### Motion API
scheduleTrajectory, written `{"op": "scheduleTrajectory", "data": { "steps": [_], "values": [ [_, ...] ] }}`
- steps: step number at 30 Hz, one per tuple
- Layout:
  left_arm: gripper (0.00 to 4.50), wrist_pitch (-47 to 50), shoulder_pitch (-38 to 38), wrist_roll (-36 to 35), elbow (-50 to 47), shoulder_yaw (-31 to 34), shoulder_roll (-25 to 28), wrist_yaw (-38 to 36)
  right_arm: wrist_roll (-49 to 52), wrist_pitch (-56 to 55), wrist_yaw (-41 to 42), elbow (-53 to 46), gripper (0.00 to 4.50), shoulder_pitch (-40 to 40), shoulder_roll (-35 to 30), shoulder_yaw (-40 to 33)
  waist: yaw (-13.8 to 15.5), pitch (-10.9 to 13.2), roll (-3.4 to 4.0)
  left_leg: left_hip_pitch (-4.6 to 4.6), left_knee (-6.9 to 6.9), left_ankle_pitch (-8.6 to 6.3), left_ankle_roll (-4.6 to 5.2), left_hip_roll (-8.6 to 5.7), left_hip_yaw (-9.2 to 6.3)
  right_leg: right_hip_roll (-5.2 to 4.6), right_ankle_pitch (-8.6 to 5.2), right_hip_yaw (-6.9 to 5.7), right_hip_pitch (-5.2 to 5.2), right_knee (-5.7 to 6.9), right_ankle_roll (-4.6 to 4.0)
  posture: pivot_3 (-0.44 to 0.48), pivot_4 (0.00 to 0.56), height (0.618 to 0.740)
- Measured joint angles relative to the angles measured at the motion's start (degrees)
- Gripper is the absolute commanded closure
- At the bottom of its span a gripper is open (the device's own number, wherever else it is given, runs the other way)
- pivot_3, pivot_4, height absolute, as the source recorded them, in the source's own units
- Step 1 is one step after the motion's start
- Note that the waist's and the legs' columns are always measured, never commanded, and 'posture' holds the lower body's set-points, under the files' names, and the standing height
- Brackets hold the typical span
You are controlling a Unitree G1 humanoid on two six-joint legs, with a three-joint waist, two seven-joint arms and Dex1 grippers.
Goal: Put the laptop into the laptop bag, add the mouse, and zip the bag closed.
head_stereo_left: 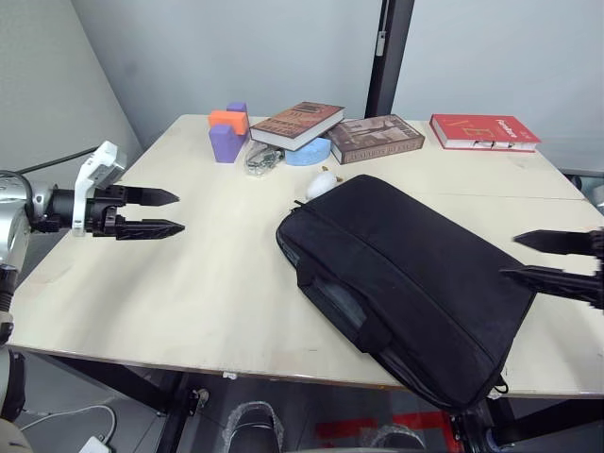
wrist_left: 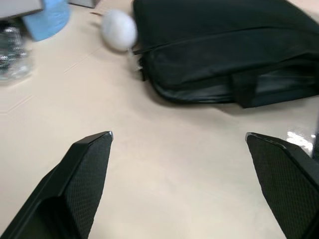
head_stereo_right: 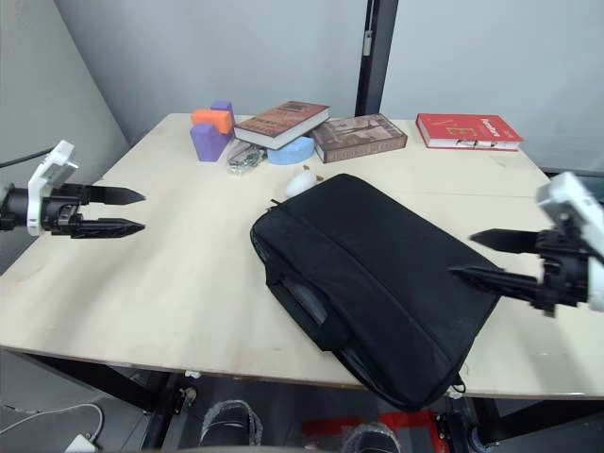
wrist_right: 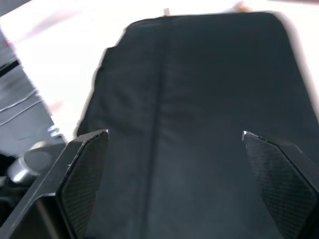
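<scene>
Wooden table [head_stereo_left: 189, 283]: laptop bag [head_stereo_left: 406, 274] lies between both spread, empty grippers, left [head_stereo_left: 162, 213], right [head_stereo_right: 481, 258]; white rounded object beyond could get knocked away if the bag shifts.

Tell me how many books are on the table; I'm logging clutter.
3, along the far edge: one resting on a blue object, one beside it, and a red one farthest right. None look hidden.
</scene>
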Motion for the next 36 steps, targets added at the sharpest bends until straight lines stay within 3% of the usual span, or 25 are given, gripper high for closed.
{"op": "scheduleTrajectory", "data": {
  "steps": [7, 11, 16, 20, 28, 36],
  "values": [
    [0.0, -5.2, -5.1, 2.4, 8.9, -3.5, 0.8, -0.1, -7.3, -4.7, 5.6, 6.2, 0.01, 7.5, 0.2, -8.5, -0.1, 0.0, -0.01, 0.01, 0.0, -0.01, 0.02, 0.0, 0.03, -0.02, -0.01, 0.01, -0.01, 0.0, -0.02, 0.0, 0.15, 0.725],
    [0.0, -5.1, -8.8, 1.9, 12.0, -4.6, -1.8, -0.2, -9.6, -7.5, 6.5, 6.5, 0.01, 8.8, 1.4, -10.5, 0.1, 0.0, -0.02, 0.01, 0.02, 0.0, 0.03, 0.0, 0.02, -0.02, -0.01, 0.0, 0.01, 0.02, -0.03, 0.0, 0.15, 0.725],
    [0.0, -4.6, -14.9, 2.9, 21.0, -7.3, -10.5, -0.2, -8.2, -7.7, 6.1, 2.2, 0.01, 8.4, 3.9, -10.6, 0.4, 0.0, 0.0, 0.01, 0.21, 0.0, 0.08, -0.03, 0.01, -0.06, -0.01, 0.02, 0.04, 0.16, -0.03, 0.0, 0.15, 0.725],
    [0.0, -3.0, -20.4, 5.5, 31.4, -7.5, -18.2, 1.4, -0.8, -5.9, 2.0, -3.1, 0.01, 1.5, 4.7, -10.3, 0.1, 0.0, -0.01, 0.02, 0.35, 0.01, 0.11, -0.03, 0.0, -0.06, -0.01, 0.06, 0.04, 0.31, -0.04, 0.0, 0.15, 0.725],
    [0.0, -2.1, -23.4, 9.4, 43.7, -5.0, -30.6, 12.1, 18.0, -3.0, -10.5, -9.5, 0.01, -12.6, 1.3, -5.2, 0.4, 0.0, -0.01, 0.0, 0.54, 0.0, 0.18, -0.04, -0.14, -0.07, 0.0, -0.02, 0.22, 0.31, -0.05, 0.0, 0.15, 0.725],
    [0.0, -1.1, -23.7, 9.9, 47.5, 1.6, -39.7, 27.0, 24.0, -3.1, -16.1, -11.3, 0.01, -15.3, -0.9, -1.6, 0.8, 0.0, -0.05, -0.08, 0.76, -0.08, 0.31, -0.11, -0.25, -0.14, 0.01, -0.12, 0.35, 0.24, -0.06, 0.0, 0.15, 0.725]
  ]
}}
